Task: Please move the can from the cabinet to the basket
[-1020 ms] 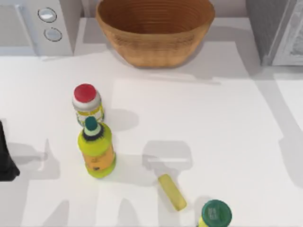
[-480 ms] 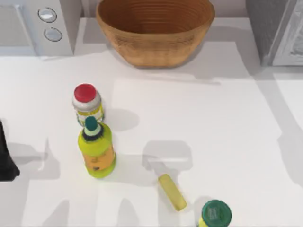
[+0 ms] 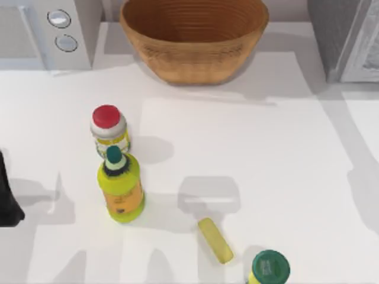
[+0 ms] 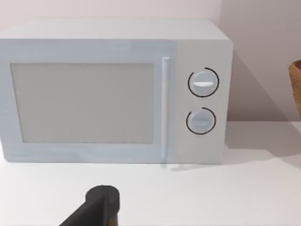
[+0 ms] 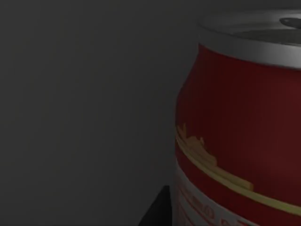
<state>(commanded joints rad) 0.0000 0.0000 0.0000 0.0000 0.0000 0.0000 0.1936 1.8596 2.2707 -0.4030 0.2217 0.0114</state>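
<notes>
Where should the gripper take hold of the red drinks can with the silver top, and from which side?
Probably around the straight red side of the red drinks can, below the silver rim, coming in level from the side. It stands upright against a dark grey background, and the round wall suits two fingers better than the flat top.

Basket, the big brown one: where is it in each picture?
Top view: the basket sits top middle.
Left wrist view: a brown sliver of it, past the knob side of the white appliance.
Right wrist view: the red can, close up, somewhere dark.
Shared landmark: the white appliance, top-left from above.
</notes>
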